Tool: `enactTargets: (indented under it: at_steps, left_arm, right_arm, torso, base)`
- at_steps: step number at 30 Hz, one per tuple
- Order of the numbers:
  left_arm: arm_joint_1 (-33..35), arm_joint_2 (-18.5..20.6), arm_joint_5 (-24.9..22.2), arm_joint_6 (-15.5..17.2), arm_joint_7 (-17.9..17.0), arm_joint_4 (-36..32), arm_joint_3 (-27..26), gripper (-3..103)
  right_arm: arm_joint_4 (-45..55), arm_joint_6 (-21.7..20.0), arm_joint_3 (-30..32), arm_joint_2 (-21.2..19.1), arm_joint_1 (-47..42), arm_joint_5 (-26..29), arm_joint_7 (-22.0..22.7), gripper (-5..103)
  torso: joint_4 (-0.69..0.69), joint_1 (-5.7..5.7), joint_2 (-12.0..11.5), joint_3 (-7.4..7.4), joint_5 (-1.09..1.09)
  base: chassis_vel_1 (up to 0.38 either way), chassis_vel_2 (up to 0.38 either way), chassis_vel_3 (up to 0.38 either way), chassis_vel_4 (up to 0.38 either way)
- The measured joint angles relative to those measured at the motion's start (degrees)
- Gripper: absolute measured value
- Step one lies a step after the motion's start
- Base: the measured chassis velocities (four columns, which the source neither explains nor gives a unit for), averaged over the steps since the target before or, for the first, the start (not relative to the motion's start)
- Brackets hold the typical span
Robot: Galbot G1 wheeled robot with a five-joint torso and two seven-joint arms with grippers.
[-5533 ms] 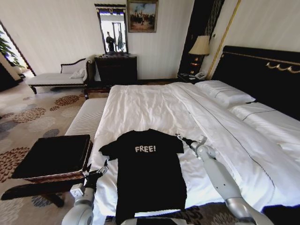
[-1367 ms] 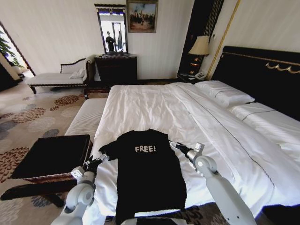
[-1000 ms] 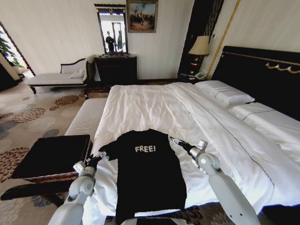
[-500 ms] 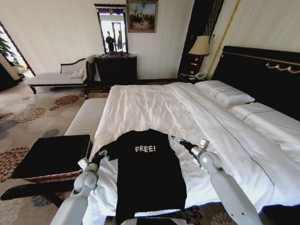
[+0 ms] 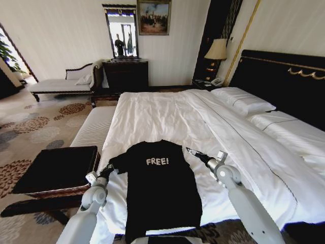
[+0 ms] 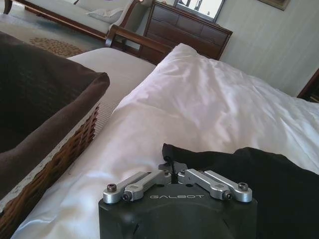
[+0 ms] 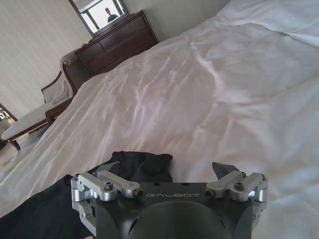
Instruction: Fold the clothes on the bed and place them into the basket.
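Black T-shirt (image 5: 161,186) flat on white bed (image 5: 167,117)

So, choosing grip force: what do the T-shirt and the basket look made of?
T-shirt: soft matte black knit, probably cotton; it lies limp and flat on the bed. Basket: stiff brown woven wicker, strands visible, with dark fabric lining folded over its rim.

Head camera high, facing down bed (image 5: 167,114); both wrist cameras low, close (sharing white duvet, black T-shirt (image 5: 160,183)).
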Motion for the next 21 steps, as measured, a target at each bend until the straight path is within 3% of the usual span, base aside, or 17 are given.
enactTargets:
  at_steps: [7, 14, 21]
  left_arm:
    - [0.0, 0.2, 1.5, -0.8, 0.5, -0.5, 0.2, 0]
    - [-0.3, 1.4, 7.8, -1.8, 1.2, -3.2, 3.0, 0]
    - [-4.5, 6.7, 14.8, -1.8, 2.4, -3.7, 11.5, 0]
  right_arm:
    - [0.2, 0.0, 0.6, -0.5, -0.6, 0.0, -0.1, 100]
    - [0.2, 0.0, 0.8, -0.4, -0.6, 0.0, -0.1, 100]
    - [0.4, 0.1, 1.8, -0.5, -1.5, 0.0, -0.2, 100]
  torso:
    - [0.0, 0.0, 0.0, 0.0, 0.0]
    - [0.01, 0.0, 0.0, 0.0, 0.0]
    - [0.0, 0.0, 0.0, 0.0, -0.01]
  base:
    - [0.0, 0.0, 0.0, 0.0]
    - [0.0, 0.0, 0.0, 0.0]
    - [0.0, 0.0, 0.0, 0.0]
